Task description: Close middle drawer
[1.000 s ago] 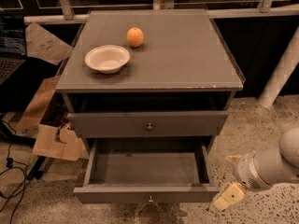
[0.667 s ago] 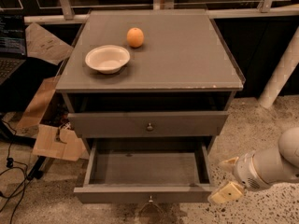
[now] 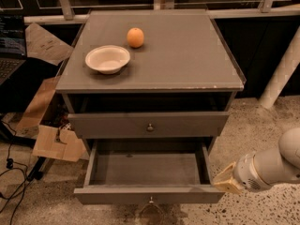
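Observation:
The middle drawer [image 3: 149,194] is pulled far out of the grey cabinet. Its wide shallow grey box [image 3: 147,168] is empty and its small round knob [image 3: 151,200] sits at the centre of the front. My gripper [image 3: 228,180] is at the lower right, on a white arm [image 3: 274,165]. Its tan tip is right beside the right end of the drawer's front, at about the front's height. I cannot tell whether it touches the drawer.
The drawer above [image 3: 149,124] stands out slightly, with a dark gap over it. A white bowl [image 3: 108,58] and an orange [image 3: 135,37] sit on the cabinet top [image 3: 187,55]. Cardboard [image 3: 54,142] and cables [image 3: 11,172] lie on the floor at left. A white post [image 3: 281,74] leans at right.
My gripper has mostly closed, beside the right end of the open drawer's front. The drawer has not moved.

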Tool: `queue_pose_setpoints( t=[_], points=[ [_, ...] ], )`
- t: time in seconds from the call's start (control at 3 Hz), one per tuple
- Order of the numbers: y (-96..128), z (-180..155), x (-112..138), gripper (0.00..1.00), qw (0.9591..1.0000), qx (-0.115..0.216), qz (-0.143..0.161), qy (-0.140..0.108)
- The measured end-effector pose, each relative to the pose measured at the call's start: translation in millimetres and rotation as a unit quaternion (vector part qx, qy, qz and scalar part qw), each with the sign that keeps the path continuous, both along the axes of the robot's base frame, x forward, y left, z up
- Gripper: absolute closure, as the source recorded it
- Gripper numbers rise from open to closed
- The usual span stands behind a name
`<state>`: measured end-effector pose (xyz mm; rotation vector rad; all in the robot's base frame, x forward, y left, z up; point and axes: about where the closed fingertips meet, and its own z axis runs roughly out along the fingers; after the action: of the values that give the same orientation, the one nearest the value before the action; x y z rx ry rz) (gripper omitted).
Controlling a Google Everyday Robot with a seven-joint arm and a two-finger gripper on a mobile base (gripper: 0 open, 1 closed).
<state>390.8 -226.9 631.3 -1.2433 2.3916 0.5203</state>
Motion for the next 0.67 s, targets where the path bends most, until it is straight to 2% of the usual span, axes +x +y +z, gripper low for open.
queue_pose_setpoints(
  t=[0.33, 0.67],
  points=[
    [0, 0, 0, 0.93, 1.0000, 0.000, 0.000, 0.000],
    [-1, -14, 1, 1.00, 0.9999, 0.006, -0.009, -0.006]
  ],
)
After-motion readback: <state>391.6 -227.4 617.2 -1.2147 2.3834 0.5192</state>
